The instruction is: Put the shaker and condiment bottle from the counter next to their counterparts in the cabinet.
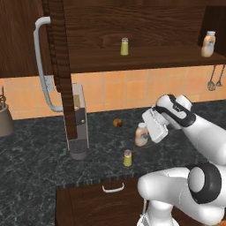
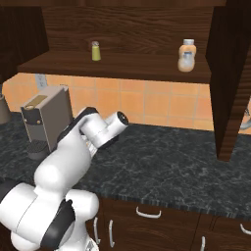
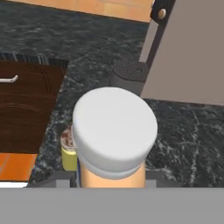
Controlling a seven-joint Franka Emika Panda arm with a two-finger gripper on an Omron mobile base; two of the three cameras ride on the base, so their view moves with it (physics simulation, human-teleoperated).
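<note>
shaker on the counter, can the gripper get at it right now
Probably not yet: the gripper is closed around the condiment bottle. The shaker stands free on the counter just beside it, so access looks open once the bottle is placed.

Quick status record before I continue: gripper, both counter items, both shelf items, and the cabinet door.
gripper: closed around the condiment bottle, at its neck just under the white cap
condiment bottle: upright, on or just above the counter; contact cannot be told
shaker: upright on the counter near the front edge, beside the gripped bottle, untouched
shelf shaker: upright in the cabinet, mid-shelf
shelf bottle: upright at the shelf's right end
cabinet door: open
coffee machine: on the counter behind the open door
</note>
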